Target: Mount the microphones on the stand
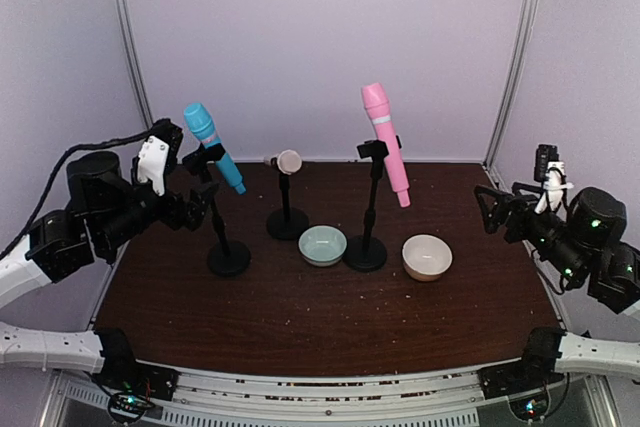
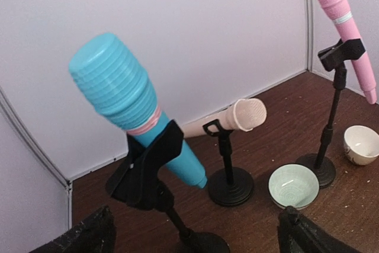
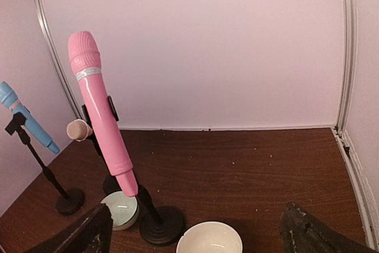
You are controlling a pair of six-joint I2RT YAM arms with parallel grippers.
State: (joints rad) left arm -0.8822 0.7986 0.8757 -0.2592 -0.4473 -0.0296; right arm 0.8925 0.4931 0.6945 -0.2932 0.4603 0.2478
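Note:
Three black stands hold the microphones. The sky-blue microphone (image 1: 212, 145) leans head-up in the clip of the left stand (image 1: 229, 259). The cream microphone (image 1: 287, 161) lies nearly level on the short middle stand (image 1: 287, 223). The pink microphone (image 1: 385, 142) sits head-up in the clip of the right stand (image 1: 365, 252). My left gripper (image 1: 203, 205) hovers open just left of the blue microphone's stand, holding nothing; its wrist view has the blue microphone (image 2: 127, 102) close ahead. At the table's right edge my right gripper (image 1: 490, 209) is open and empty, well away from the pink microphone (image 3: 99, 111).
A pale green bowl (image 1: 322, 244) sits between the middle and right stands. To the right of the right stand is a cream bowl (image 1: 426, 256). White walls close in the brown table (image 1: 300, 327) at the back and on both sides.

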